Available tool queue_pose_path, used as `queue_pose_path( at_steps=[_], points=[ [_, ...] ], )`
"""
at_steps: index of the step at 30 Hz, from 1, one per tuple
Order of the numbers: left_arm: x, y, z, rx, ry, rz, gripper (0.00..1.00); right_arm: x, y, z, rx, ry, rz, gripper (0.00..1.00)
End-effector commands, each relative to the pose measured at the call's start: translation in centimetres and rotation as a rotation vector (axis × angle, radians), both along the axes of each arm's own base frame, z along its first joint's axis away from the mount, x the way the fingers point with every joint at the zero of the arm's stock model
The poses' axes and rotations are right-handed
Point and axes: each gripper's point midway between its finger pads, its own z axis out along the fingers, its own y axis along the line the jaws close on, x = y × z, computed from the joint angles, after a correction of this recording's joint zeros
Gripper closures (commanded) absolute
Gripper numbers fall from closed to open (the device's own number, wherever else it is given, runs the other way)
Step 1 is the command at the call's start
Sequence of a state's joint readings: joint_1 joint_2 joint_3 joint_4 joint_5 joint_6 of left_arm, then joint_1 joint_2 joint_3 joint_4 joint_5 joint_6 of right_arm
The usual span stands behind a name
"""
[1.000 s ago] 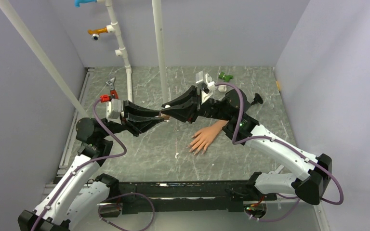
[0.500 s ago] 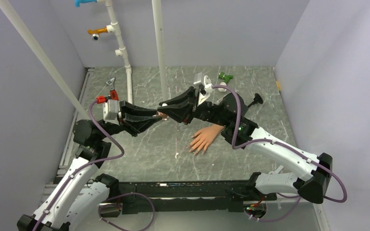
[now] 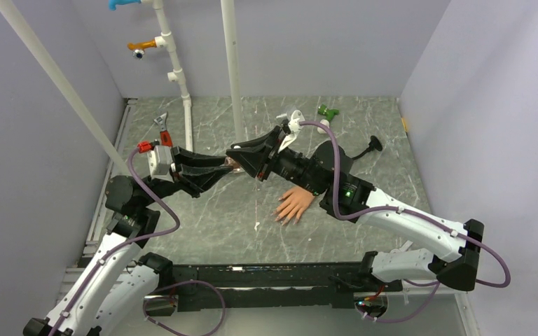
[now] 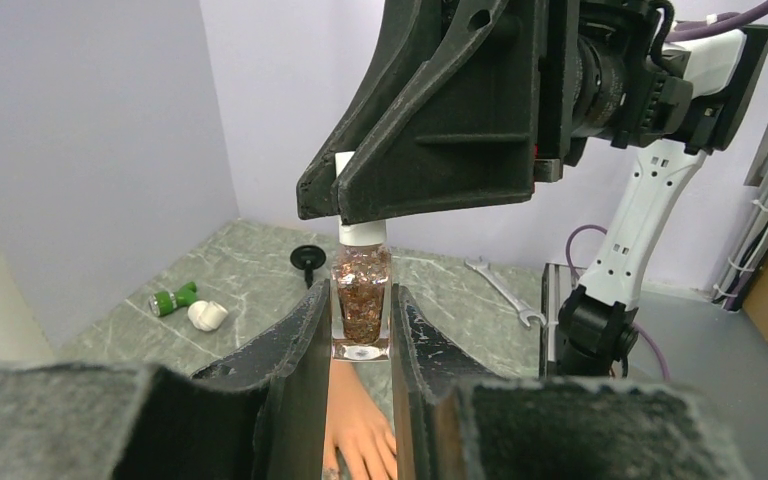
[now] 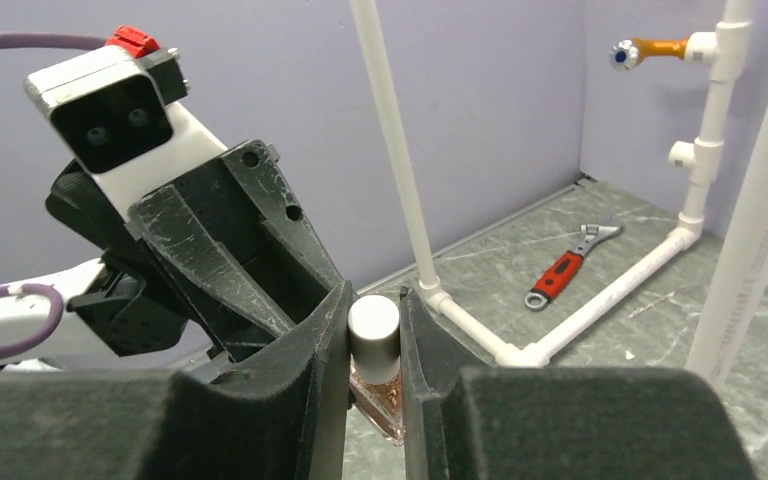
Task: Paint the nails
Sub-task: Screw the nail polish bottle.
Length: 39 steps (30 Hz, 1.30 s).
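Both sets of jaws are clenched. The left jaws grip the square glass body of a nail polish bottle (image 4: 361, 312), one pad on each flat side. The bottle holds copper glitter polish and stands upright in the left wrist view. The right jaws come from the opposite side and are closed on the bottle's white cap (image 5: 373, 322), pads touching it on both sides. Whether the cap is seated or loosened on the neck cannot be told. In the top view the two sets of jaws meet tip to tip above the bench (image 3: 203, 217), with the bottle between them and clear of the surface.

The mannequin hand (image 3: 295, 203) lies flat on the bench, near the meeting point and to its right, with its fingers spread toward the arm bases. Its wrist end is hidden under the right arm. The nails (image 3: 281, 216) sit at the fingertips and are too small to judge for colour. The left wrist view shows part of that hand on the bench below the bottle, between the jaws.

Farther out, a red-handled adjustable wrench (image 3: 162, 130) lies at the left rear, just beside a white PVC pipe frame (image 3: 188, 122) that carries an orange fitting (image 5: 650, 47). A green object (image 3: 328, 111), a small white object (image 4: 206, 315) and a black knob (image 3: 373, 144) lie at the right rear, well apart from the hand. A plain steel spanner (image 4: 502, 292) lies on the bench.
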<state>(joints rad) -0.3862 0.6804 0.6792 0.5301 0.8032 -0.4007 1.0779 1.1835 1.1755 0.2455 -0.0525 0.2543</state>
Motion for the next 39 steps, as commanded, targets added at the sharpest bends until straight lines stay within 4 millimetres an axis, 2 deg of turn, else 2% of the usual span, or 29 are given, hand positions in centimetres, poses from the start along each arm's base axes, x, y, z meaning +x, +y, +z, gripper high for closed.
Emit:
queue_pose_path(
  at_steps=[1, 11, 19, 23, 26, 28, 29, 35, 39],
  points=[
    [0.5, 1.1, 2.2, -0.05, -0.078, 0.09, 1.0, 0.2, 0.2, -0.4, -0.018, 0.074, -0.049, 1.0],
    [1.1, 1.3, 2.0, -0.046, -0.067, 0.124, 1.0, 2.1, -0.7, -0.6, 0.0, 0.176, -0.22, 1.0],
    [1.4, 1.3, 1.8, -0.046, -0.056, 0.137, 1.0, 1.7, -0.1, -0.7, 0.006, 0.179, -0.24, 0.98],
    [1.5, 1.3, 1.8, -0.042, -0.053, 0.135, 1.0, 1.3, -0.3, -0.2, 0.007, 0.161, -0.237, 0.62],
    [1.5, 1.2, 1.7, -0.038, -0.052, 0.131, 1.0, 1.1, -0.6, 0.4, 0.01, 0.136, -0.229, 0.29],
    [1.5, 1.1, 1.6, -0.035, -0.051, 0.126, 1.0, 0.8, -0.9, 0.9, 0.011, 0.114, -0.219, 0.03],
    [1.5, 1.1, 1.6, -0.034, -0.048, 0.124, 1.0, 0.7, -1.1, 1.2, 0.015, 0.102, -0.216, 0.01],
    [1.3, 0.8, 1.6, -0.031, -0.045, 0.101, 1.0, -0.6, -2.4, 2.6, 0.022, -0.01, -0.172, 0.0],
    [1.1, 0.8, 1.6, -0.028, -0.052, 0.092, 1.0, -2.4, -3.3, 2.2, 0.014, -0.097, -0.078, 0.0]
  ],
)
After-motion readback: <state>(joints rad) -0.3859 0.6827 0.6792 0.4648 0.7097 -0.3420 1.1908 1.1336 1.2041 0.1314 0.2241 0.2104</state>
